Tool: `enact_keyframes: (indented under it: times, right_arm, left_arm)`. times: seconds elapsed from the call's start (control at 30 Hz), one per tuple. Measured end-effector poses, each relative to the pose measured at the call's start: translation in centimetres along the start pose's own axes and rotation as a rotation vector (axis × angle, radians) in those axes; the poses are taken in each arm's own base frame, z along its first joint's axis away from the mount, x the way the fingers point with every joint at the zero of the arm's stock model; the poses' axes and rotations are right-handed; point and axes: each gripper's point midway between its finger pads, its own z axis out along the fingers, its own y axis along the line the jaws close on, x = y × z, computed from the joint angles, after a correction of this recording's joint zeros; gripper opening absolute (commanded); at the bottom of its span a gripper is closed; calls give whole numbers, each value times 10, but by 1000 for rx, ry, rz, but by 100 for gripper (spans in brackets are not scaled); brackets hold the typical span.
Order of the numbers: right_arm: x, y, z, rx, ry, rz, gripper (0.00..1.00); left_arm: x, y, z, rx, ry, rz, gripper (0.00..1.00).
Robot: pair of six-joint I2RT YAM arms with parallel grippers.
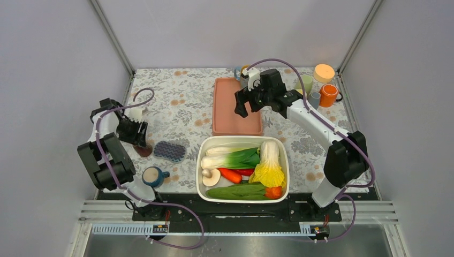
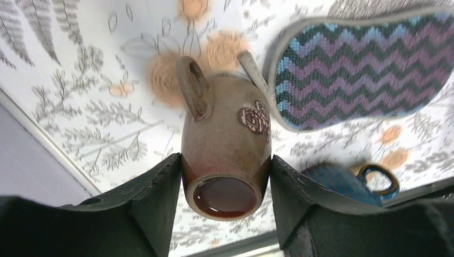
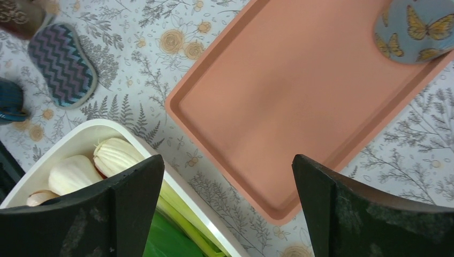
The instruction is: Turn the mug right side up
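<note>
A brown mug (image 2: pixel 225 139) with a dark pattern on its side and an ear-shaped handle is clamped between my left gripper (image 2: pixel 225 160) fingers. It is tilted off the floral table, with a glossy dark red round end facing the wrist camera. In the top view the mug (image 1: pixel 142 149) sticks out below my left gripper (image 1: pixel 135 134) at the table's left side. My right gripper (image 1: pixel 243 104) is open and empty, hovering over the middle of the pink tray (image 3: pixel 300 96); it also shows in the right wrist view (image 3: pixel 227 160).
A zigzag sponge (image 1: pixel 169 151) lies right of the mug. A blue mug (image 1: pixel 153 176) stands near the left base. A white tub (image 1: pixel 201 160) of vegetables sits front centre. A pink tray (image 1: pixel 230 120) lies behind it. Several cups, one an orange mug (image 1: pixel 327 95), stand back right.
</note>
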Motion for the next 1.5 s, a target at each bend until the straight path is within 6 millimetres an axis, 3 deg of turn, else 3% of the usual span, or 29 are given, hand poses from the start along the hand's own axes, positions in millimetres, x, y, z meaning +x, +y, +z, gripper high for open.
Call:
enact_keyframes:
  times: [0.2,0.4,0.57,0.63,0.9,1.23,1.5]
  right_arm:
    - [3,32,11,-67,-37,69,99]
    - [7,86,28,-182,-87,168,99]
    - [-12,129,39,-277,-168,218,99]
    - [-15,136,46,-297,-185,243,100]
    - [2,141,82,-313,-152,361,99]
    - [-17,154,105,-403,-236,588,96]
    - [-4,157,129,-416,-208,755,93]
  left_arm:
    - [-38,-13,13,22,-87,-11,0]
    - [-74,-31,23,90,-175,-40,0]
    - [-96,-32,30,120,-204,-76,0]
    - [-103,-33,31,132,-216,-89,0]
    - [-112,-40,32,171,-242,-152,0]
    - [-132,-69,22,342,-311,-290,0]
    - [-145,-94,13,499,-356,-344,0]
